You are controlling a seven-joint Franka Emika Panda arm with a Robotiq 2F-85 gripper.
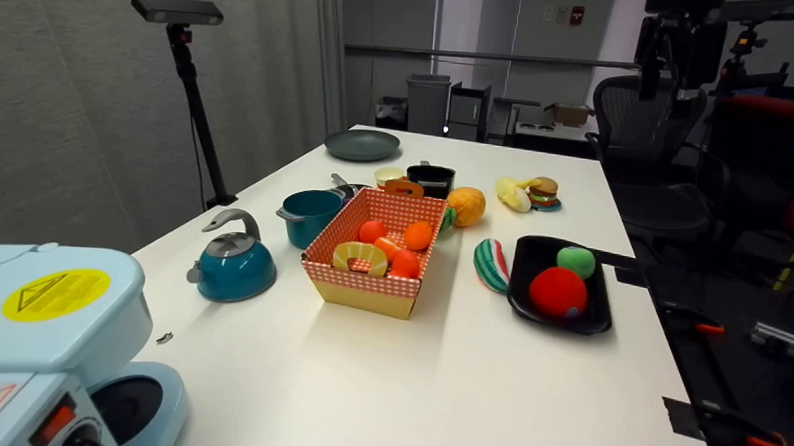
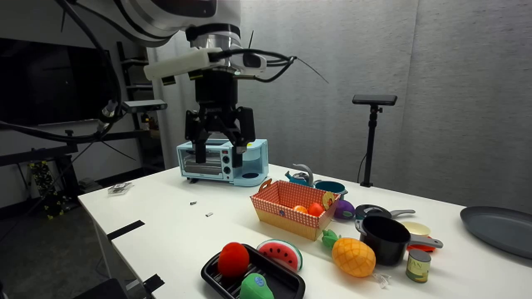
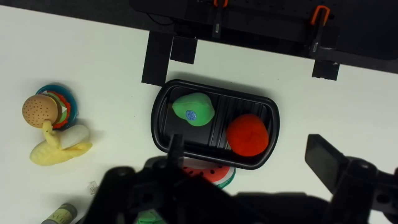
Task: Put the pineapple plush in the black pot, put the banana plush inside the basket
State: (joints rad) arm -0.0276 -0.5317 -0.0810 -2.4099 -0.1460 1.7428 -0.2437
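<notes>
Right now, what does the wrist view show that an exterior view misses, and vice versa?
The wrist view shows the banana plush and burger, which an exterior view lacks. Only that exterior view, of the pair, shows the basket, gray plate and light blue oven. Both share the open gripper, black tray, red plush and green plush.

In exterior views, you read two warning triangles [image 1: 40,293] on the appliance [image 1: 65,351], eight o'clock — "AN" on the can [image 2: 418,266], four o'clock.
</notes>
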